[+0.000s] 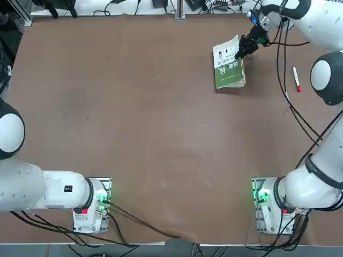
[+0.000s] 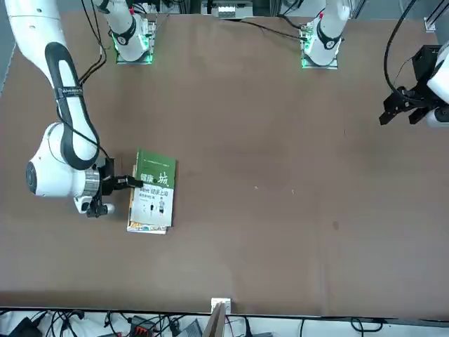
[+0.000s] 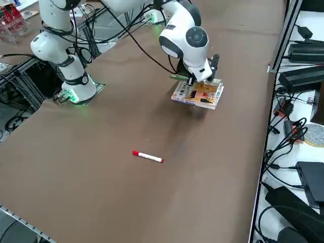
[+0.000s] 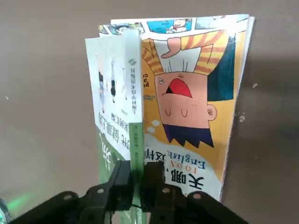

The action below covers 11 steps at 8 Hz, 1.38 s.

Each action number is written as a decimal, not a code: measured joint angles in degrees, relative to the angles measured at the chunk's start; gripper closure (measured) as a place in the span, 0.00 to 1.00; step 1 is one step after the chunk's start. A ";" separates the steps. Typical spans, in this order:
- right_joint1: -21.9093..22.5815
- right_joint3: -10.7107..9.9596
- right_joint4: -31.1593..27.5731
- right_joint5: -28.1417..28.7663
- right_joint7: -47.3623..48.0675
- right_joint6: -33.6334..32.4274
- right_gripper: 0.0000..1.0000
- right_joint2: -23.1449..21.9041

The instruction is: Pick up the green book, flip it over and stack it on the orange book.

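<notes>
The right gripper (image 4: 136,179) sits at the far right part of the brown worktop (image 1: 139,134), its 2 fingers pinched narrow on the spine edge of the green book (image 4: 117,116). In the wrist view the book stands tilted on that edge, its white-and-green cover with small figures and text turned to one side, the narrow spine facing the camera, and the dark fingers (image 4: 120,179) pressed against it from either side.

Under it lies the orange book (image 4: 196,107), flat on the worktop, cover up: a cartoon figure in striped sleeves on yellow-orange, a blue strip at one end, a white band with "1000 English" at the other. The green book's lower edge looks to rest on the orange cover along one long side, though the exact line of contact is hard to make out.

From overhead the green book (image 1: 228,63) shows its white half toward the far edge and its green half nearer the robot, covering most of the book beneath, with the gripper (image 1: 245,48) at its far right corner. The front view shows the same stack, green book (image 2: 156,186) on top, a sliver of the orange book (image 2: 146,227) showing at its end nearest the camera, and the gripper (image 2: 133,182) reaching in from the side. In the right side view the arm's wrist hangs over the orange book (image 3: 202,93).

A red-and-white marker (image 3: 148,156) lies alone on the worktop, well apart from the books, toward the robot's right.
</notes>
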 joint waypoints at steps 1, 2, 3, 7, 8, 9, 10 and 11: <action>-0.28 0.00 -0.01 0.00 -0.17 0.03 0.89 0.49; -0.56 0.00 -0.02 0.00 -0.25 0.05 0.89 0.91; -0.94 -0.01 -0.02 0.00 -0.33 0.05 0.89 1.23; -2.28 -0.01 -0.02 0.00 -0.57 0.03 0.80 1.67; -2.38 -0.01 -0.02 0.00 -0.58 0.04 0.74 1.90; -2.40 -0.01 -0.02 0.00 -0.60 0.05 0.56 2.15; -2.41 -0.01 -0.02 0.00 -0.62 0.05 0.38 2.31; -2.42 -0.01 -0.01 0.00 -0.66 0.05 0.21 2.32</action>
